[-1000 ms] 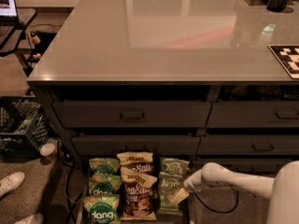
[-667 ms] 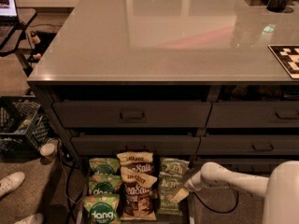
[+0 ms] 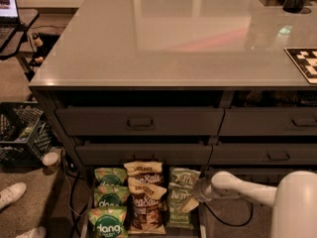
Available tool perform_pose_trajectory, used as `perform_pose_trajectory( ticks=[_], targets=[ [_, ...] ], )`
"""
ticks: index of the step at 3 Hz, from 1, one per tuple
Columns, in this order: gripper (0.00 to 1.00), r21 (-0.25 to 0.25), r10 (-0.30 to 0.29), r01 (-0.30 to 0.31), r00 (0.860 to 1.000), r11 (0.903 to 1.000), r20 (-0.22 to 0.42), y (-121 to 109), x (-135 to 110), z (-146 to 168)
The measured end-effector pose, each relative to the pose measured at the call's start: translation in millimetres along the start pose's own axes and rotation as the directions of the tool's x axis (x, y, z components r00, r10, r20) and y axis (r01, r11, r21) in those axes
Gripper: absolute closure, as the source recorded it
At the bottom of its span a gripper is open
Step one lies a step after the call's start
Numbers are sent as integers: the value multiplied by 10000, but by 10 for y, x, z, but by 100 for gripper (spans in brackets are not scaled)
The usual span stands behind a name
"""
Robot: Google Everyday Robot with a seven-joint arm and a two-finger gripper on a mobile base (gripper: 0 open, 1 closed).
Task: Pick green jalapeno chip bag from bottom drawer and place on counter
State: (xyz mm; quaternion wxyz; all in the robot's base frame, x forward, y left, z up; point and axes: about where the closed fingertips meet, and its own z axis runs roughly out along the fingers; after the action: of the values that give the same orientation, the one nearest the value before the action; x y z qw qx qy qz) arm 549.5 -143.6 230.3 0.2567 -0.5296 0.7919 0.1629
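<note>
The dull olive-green crinkly chip bag with pale script lettering [image 3: 179, 209] lies flat in the right-hand column of the open dark charcoal bottom drawer [image 3: 201, 225]. A second bag like it [image 3: 184, 176] sits just behind it, nearer the cabinet. The robot's single white arm reaches in low from the right. Its hand [image 3: 194, 198] is at the right edge of that column, about where the two olive bags meet, and looks to be touching or overlapping the nearer one. Whether the hand is apart, together or already clamped on the bag cannot be told from this view.

The coming move turns on one relation. The bag lies immediately to the left of the hand, and its long axis runs front to back along the drawer, so the hand meets it side-on, across its short width. A grasp would likely have to take the right edge or a raised crinkle there.

Just left of the olive column is a stack of brown-and-cream bags [image 3: 146, 202], and beyond that are brighter green bags with white lettering [image 3: 109, 223]. A leftward push could shove the target against them.

The large glossy grey-beige stone tabletop [image 3: 173, 43] is well above the drawer. Two shut dark drawer fronts with bar handles [image 3: 141, 122] stand between them. By this judgement, the lift and the placing are not yet done.
</note>
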Motion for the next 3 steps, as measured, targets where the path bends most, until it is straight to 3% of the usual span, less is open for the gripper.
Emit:
perform_pose_trajectory(
  ticks=[3],
  targets=[
    [14, -297, 284, -283, 9996, 9992, 33, 70, 27, 175]
  ],
)
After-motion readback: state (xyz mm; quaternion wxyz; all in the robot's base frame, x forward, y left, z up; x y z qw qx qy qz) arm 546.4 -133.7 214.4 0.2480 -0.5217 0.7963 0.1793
